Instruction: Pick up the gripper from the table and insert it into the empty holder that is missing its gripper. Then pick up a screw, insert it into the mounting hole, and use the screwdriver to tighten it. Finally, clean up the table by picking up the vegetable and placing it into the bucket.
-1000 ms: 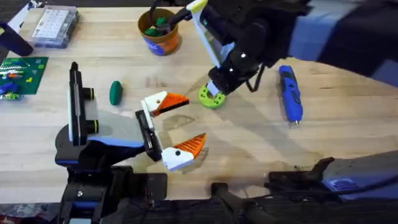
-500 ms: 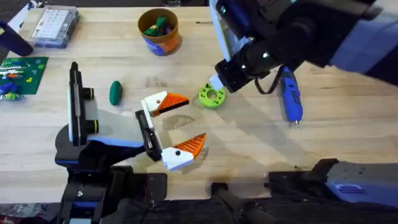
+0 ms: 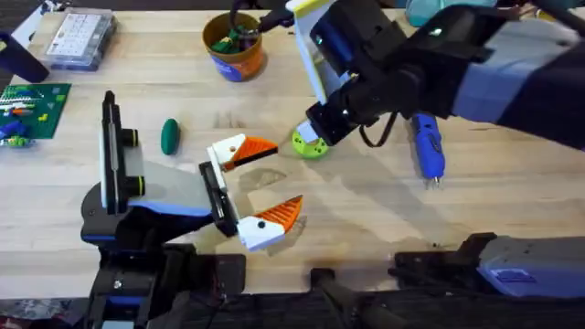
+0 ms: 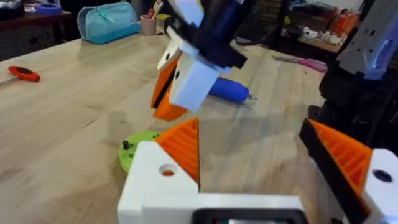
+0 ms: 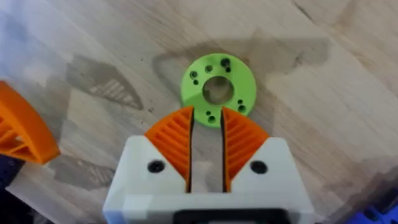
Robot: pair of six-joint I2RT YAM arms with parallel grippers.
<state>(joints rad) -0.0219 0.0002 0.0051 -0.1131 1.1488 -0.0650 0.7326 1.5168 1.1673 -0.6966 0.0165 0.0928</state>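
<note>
The screwdriver [image 3: 427, 142] lay on the table [image 3: 512, 196], long axis 12-to-6, tip toward 6. The right hand [image 5: 207, 134], nearly together, hovered over the green disc [image 5: 218, 89]; the left hand [image 3: 258, 189] was apart.

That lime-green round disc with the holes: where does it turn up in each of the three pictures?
Overhead: the lime-green round plastic disc lies mid-table, partly under the right gripper.
Left wrist: low on the wood, beside that camera's own orange-ribbed finger.
Right wrist: centred, just beyond the nearly closed fingertips.
Shared landmark: the right gripper's white and orange fingers, beside the disc in all three.
</note>
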